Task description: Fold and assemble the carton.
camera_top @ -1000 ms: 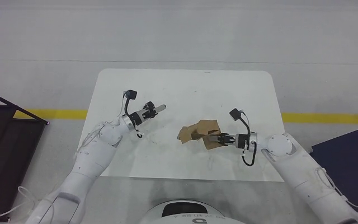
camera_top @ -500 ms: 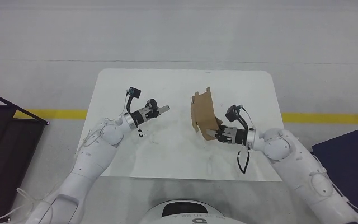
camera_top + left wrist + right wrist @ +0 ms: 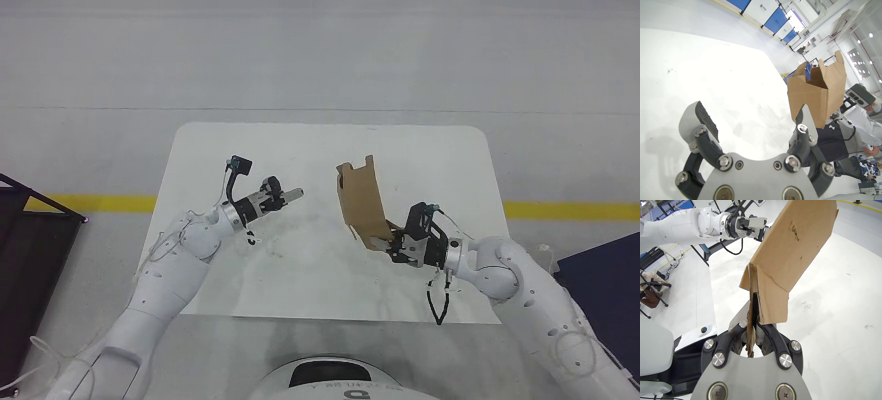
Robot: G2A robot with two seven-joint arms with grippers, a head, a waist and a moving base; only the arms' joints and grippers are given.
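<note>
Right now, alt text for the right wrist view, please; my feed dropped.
The right gripper is shut on a flap of the carton, holding it tilted above the white table. Beyond the carton, the left gripper faces it.

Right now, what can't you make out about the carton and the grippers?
Right wrist view: the top of the carton runs off the picture's edge.
Right wrist view: cardboard hides the pads of the right gripper, shut on it.
Left wrist view: a finger of the open left gripper covers the carton's lower corner.
Top view: the carton's flaps are too small to tell apart.
</note>
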